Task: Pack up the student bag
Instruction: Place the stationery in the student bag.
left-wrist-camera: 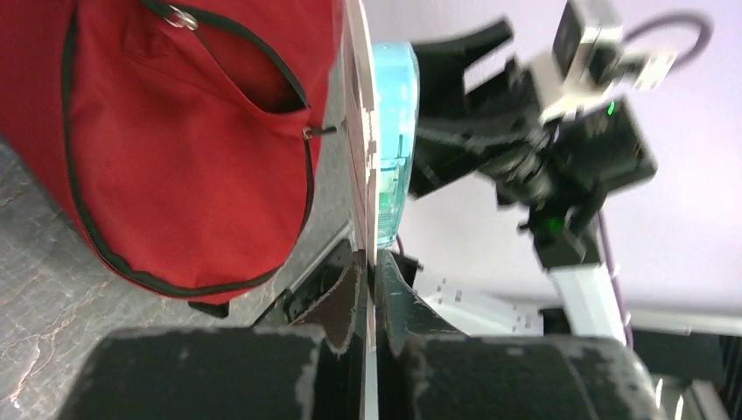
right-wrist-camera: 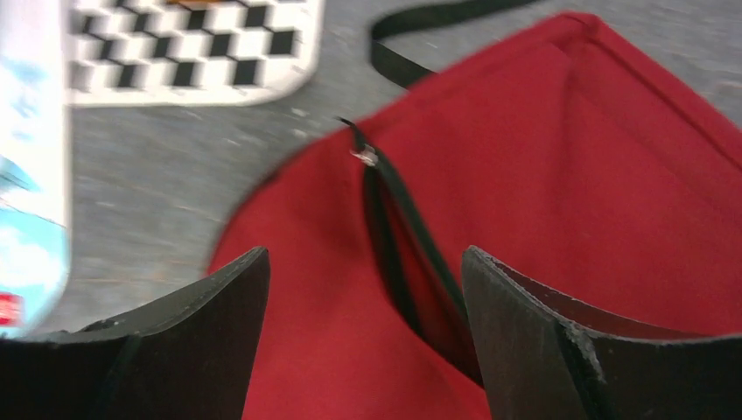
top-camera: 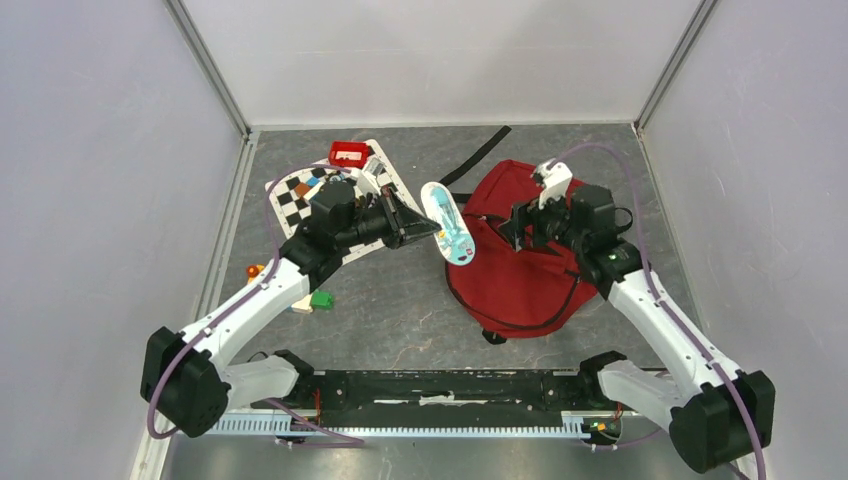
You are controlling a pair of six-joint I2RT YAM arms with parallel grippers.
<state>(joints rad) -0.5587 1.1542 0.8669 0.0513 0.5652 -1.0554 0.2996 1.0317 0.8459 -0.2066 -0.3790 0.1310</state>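
Note:
The dark-red student bag [top-camera: 520, 250] lies flat at centre right with a black zipper line and a black strap [top-camera: 475, 155] behind it. My left gripper [top-camera: 432, 228] is shut on the edge of a thin white and light-blue blister pack, held in the air just left of the bag. In the left wrist view the blister pack shows edge-on between my fingers, the bag [left-wrist-camera: 175, 131] to its left. My right gripper [top-camera: 518, 228] is open and empty over the bag's upper left part. In the right wrist view its fingers [right-wrist-camera: 516, 306] straddle the bag's zipper opening [right-wrist-camera: 394, 227].
A checkered board [top-camera: 310, 195] lies at the back left with a small red box [top-camera: 349, 153] on its far edge. Small coloured blocks [top-camera: 320, 299] lie left of centre by the left arm. Walls close in on both sides and behind.

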